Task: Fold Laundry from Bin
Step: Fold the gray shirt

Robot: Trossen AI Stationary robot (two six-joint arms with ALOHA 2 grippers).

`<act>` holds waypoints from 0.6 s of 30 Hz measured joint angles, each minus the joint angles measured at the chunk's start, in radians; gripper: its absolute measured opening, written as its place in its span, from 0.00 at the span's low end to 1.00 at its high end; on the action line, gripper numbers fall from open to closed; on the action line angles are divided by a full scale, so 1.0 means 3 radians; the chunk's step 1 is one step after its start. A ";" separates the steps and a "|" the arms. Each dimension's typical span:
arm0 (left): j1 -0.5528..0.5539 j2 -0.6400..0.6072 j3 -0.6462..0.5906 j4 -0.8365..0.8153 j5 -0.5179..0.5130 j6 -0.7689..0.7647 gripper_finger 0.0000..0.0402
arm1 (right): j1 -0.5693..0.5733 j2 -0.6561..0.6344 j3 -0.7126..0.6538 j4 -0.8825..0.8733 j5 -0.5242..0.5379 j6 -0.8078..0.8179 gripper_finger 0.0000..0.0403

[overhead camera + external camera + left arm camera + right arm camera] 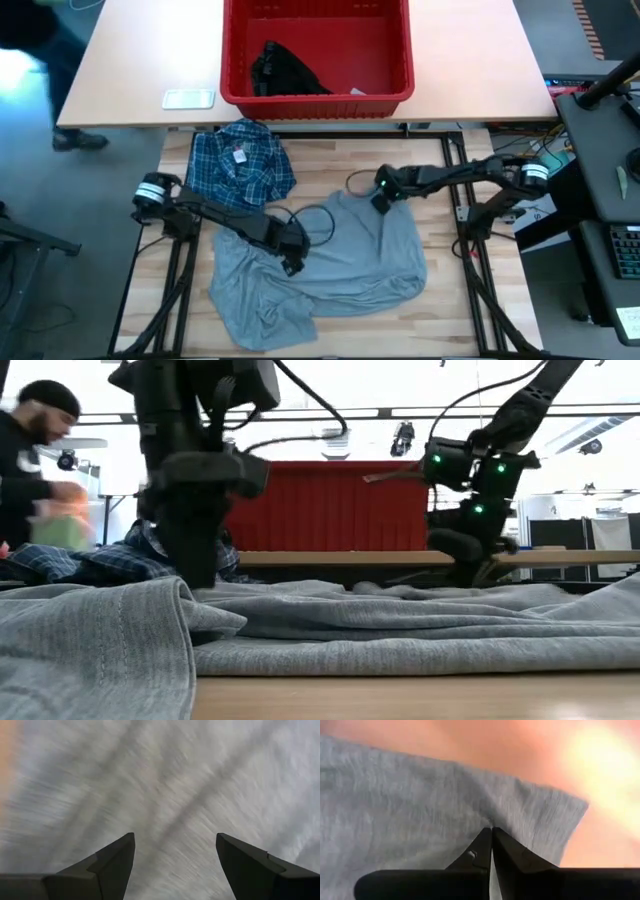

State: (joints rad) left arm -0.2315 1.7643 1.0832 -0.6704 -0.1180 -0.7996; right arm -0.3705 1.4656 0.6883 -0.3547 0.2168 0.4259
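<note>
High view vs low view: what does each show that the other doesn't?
High only: a black garment inside the bin, a grey T-shirt's full spread on the table, and which arm is which. Low only: the face of a person behind the table at the picture's left. Both: the plaid shirt, the bin, the left tool and right tool down on the T-shirt.

Grey T-shirt (330, 265) spread; black garment (285, 70), seemingly, in bin (318, 98).
</note>
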 joint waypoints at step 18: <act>0.0831 -0.0002 -0.0120 0.1683 -0.0366 0.0689 0.65 | -0.0208 -0.0818 -0.0267 -0.0392 0.0050 0.0717 0.02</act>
State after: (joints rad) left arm 0.0177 1.7637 1.0473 -0.1656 -0.2277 -0.5928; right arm -0.4328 1.2202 0.6081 -0.4722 0.2320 0.6411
